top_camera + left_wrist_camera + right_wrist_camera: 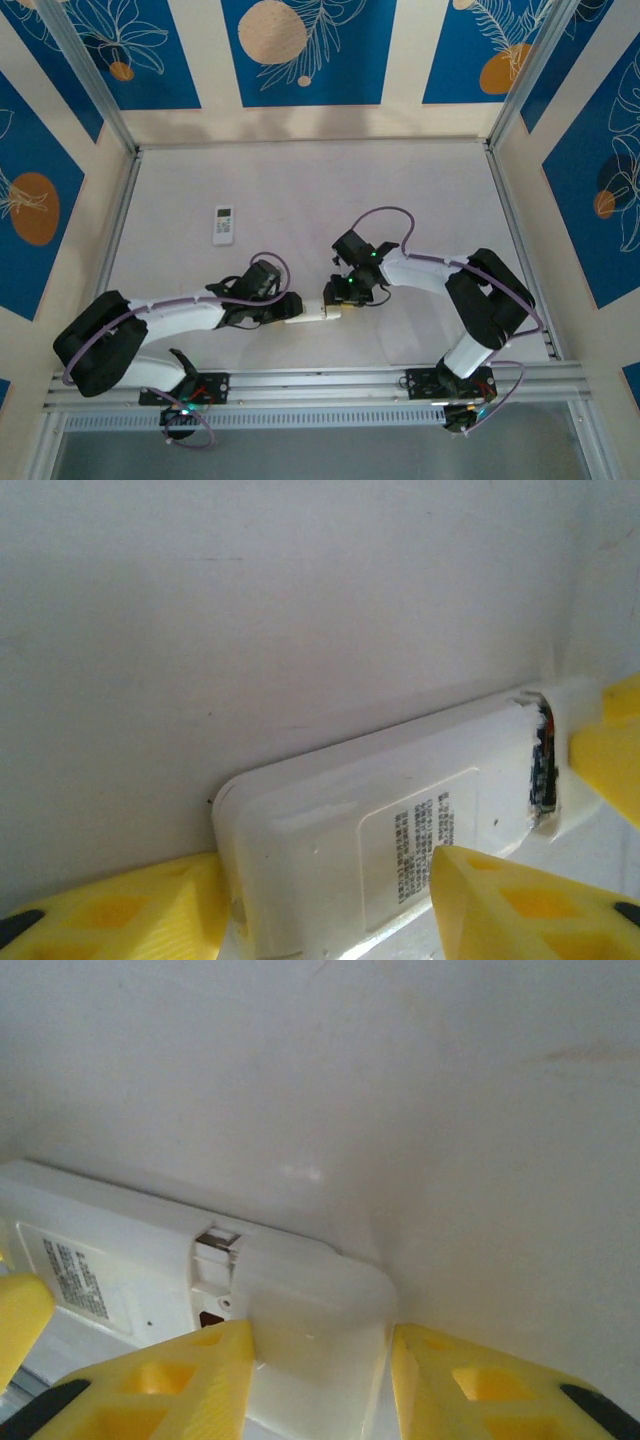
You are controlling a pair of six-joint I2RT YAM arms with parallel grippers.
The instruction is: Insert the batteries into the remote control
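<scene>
A white remote control [312, 315] lies back-up near the table's front, between my two grippers. My left gripper [330, 875] is closing on one end of the remote control [350, 840], a yellow finger at each side of it. My right gripper [320, 1338] is part open around the other end, across the battery cover [310, 1310]. The cover stands slid slightly off, leaving a narrow gap [215, 1250]. In the left wrist view a dark sliver [543, 770] sits in that gap. I cannot tell whether it is one of the batteries; otherwise they are hidden.
A second, smaller white remote [222, 224] lies face-up at the left middle of the table. Aluminium posts and patterned walls close in the table on three sides. The metal rail [320, 380] with the arm bases runs along the front edge.
</scene>
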